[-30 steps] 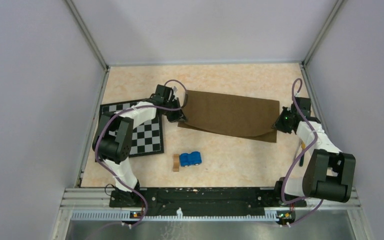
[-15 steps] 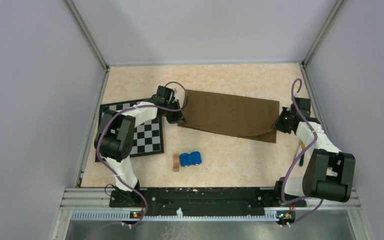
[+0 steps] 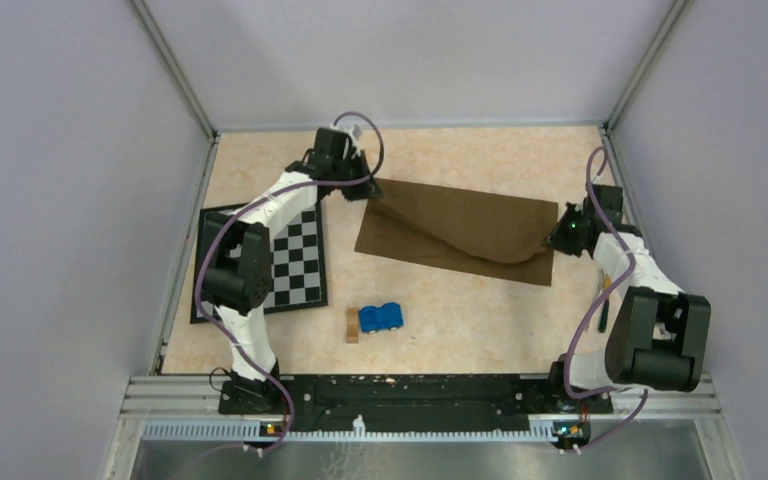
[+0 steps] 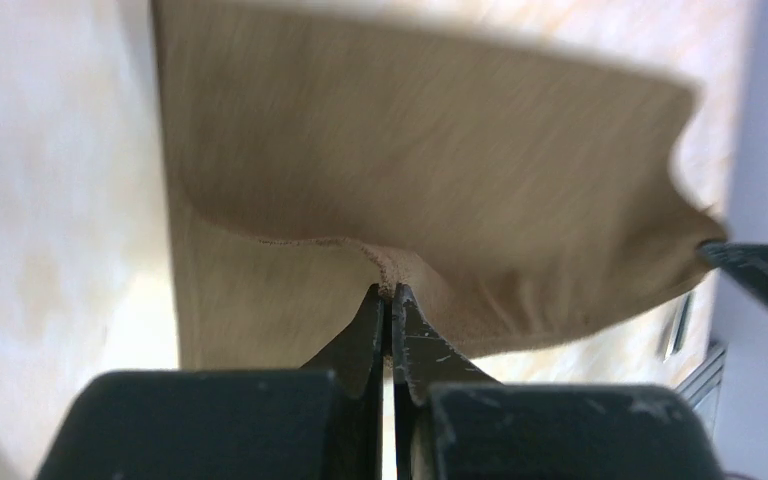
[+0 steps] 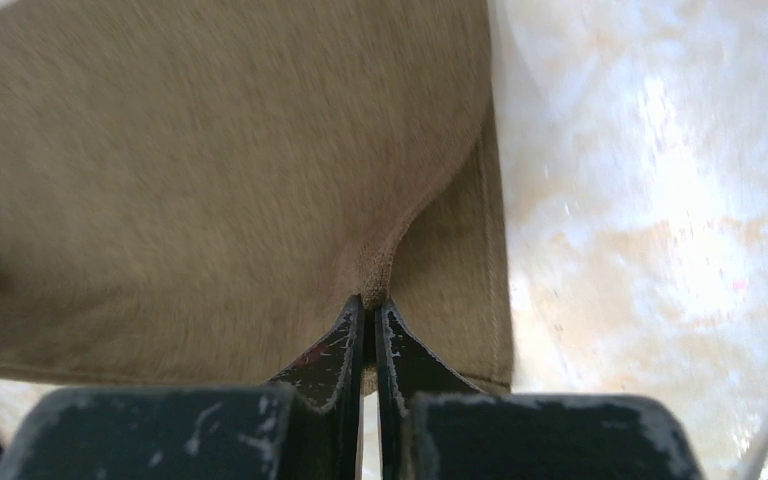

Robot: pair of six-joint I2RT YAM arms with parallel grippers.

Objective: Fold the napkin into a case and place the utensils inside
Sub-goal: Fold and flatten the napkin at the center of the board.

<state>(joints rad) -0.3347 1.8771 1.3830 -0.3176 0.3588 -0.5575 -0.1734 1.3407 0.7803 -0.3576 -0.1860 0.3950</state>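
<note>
The dark brown napkin (image 3: 460, 232) lies across the middle of the table as a wide folded band, not a narrow case. Its top layer is raised and sags between both grippers. My left gripper (image 3: 369, 189) is shut on the napkin's far-left corner (image 4: 390, 270), held above the table. My right gripper (image 3: 551, 240) is shut on the top layer's right edge (image 5: 375, 262), just above the lower layer. The right gripper's black tip (image 4: 760, 275) also shows in the left wrist view. The utensils (image 3: 604, 312) show beside the right arm as a yellow-orange piece, a dark green handle and a thin metallic piece.
A black-and-white checkered mat (image 3: 295, 262) lies left of the napkin, under the left arm. A blue toy car (image 3: 381, 317) and a small tan wooden block (image 3: 351, 325) sit near the front. Grey walls enclose the table on three sides.
My left gripper has swung away from the checkered mat toward the far wall, carrying the napkin's left corner and lifting the top layer. My right gripper moved slightly farther back.
</note>
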